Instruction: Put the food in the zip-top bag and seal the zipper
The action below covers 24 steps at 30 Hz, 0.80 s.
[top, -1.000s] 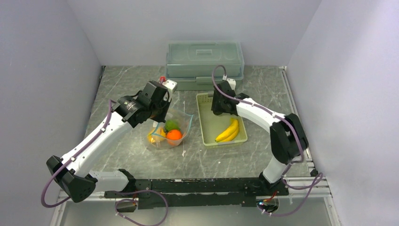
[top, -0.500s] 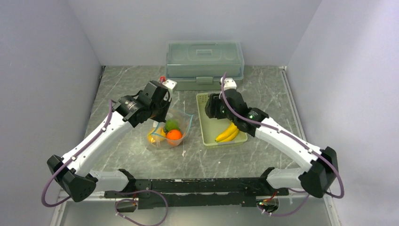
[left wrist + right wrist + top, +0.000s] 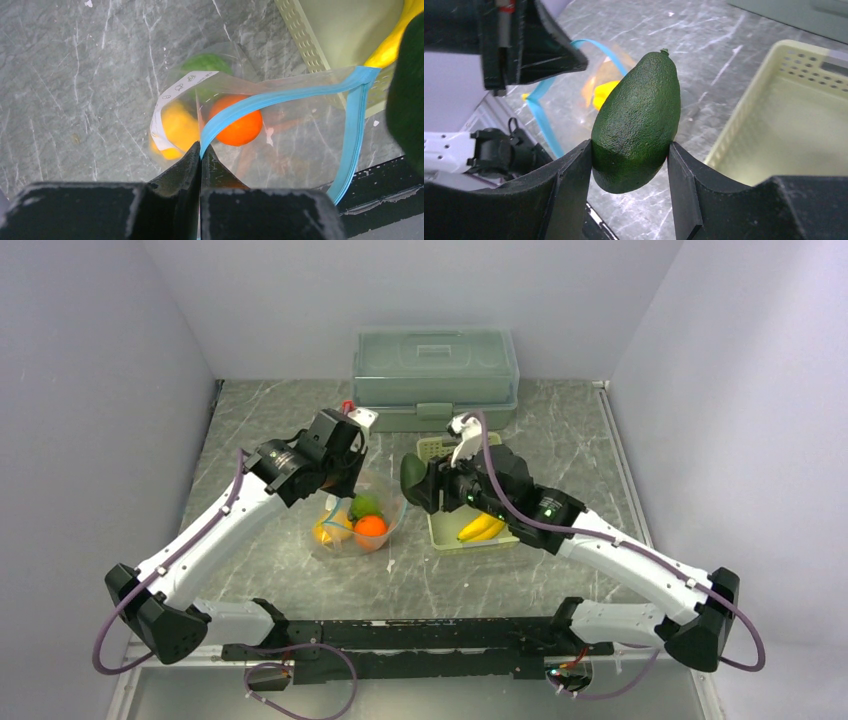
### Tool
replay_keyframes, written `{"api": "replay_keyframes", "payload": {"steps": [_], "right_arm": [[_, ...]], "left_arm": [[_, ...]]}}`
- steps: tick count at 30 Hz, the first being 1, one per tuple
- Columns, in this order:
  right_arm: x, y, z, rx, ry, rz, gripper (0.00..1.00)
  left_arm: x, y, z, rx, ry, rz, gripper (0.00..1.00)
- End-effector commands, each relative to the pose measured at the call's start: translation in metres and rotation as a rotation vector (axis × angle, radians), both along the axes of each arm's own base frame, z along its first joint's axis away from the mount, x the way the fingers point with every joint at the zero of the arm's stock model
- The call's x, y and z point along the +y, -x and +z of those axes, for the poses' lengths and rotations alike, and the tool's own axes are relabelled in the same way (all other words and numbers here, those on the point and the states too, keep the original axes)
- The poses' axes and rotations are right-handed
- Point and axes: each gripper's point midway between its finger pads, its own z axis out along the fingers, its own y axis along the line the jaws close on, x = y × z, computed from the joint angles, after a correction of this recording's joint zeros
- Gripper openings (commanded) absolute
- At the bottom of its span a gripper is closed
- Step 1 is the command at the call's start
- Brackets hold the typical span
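left arm (image 3: 205,540): up from its base at the near left, elbow low, forearm angled in toward the centre.
left gripper (image 3: 200,150): pointing down, jaws pressed together, pinching the zipper (image 3: 280,97) right at the fingertips.
right arm (image 3: 620,552): stretched low from the near right, forearm running left across the middle.
right gripper (image 3: 629,150): aimed at the left gripper, jaws partway apart, clamped on both sides of the avocado (image 3: 636,115), which it holds aloft.
gap: grippers near each other, not touching.
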Motion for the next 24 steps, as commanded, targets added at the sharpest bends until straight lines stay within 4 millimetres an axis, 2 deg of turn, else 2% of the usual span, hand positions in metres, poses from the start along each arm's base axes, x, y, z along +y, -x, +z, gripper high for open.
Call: {"api": "replay_keyframes", "payload": {"steps": [1,8,12,17,24], "right_arm": [[0.032,0.016,0.026,-0.053,-0.083,0.122,0.27],[0.071,0.02,0.021,-0.043,-0.058,0.172,0.27],[0.088,0.011,0.01,-0.033,-0.02,0.151,0.27],[0.099,-0.002,-0.012,0.012,0.028,0.102,0.33],[0.116,0.005,-0.023,0.06,0.009,0.164,0.45]], "left_arm": [[-0.008,-0.005,0.019,-0.037,0.053,0.007,0.08],[-0.008,-0.003,0.022,-0.037,0.059,0.001,0.08],[-0.008,-0.002,0.021,-0.035,0.064,-0.002,0.08],[-0.006,0.0,0.02,-0.034,0.061,-0.001,0.08],[-0.005,0.001,0.021,-0.042,0.061,-0.004,0.09]]}}
